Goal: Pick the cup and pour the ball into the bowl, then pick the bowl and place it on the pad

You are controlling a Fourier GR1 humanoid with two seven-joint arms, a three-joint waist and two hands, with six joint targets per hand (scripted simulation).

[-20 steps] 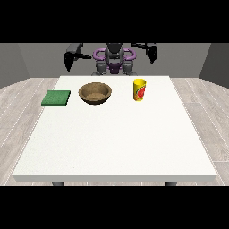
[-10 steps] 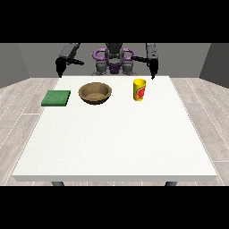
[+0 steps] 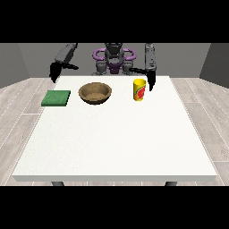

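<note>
Cup [image 3: 140, 89], bowl [image 3: 95, 93], pad [image 3: 56, 98]: untouched along surface's [image 3: 116, 143] far edge; all steps pending; finger states indeterminable.

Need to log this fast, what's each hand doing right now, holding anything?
Hand at the view's right: beside the yellow cup, holding nothing; fingers cannot be told.
Hand at the view's left: holding nothing; fingers cannot be told.

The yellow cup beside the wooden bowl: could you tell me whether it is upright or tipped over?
Upright: the yellow cup stands on its base on the white table, rim upward.
</note>
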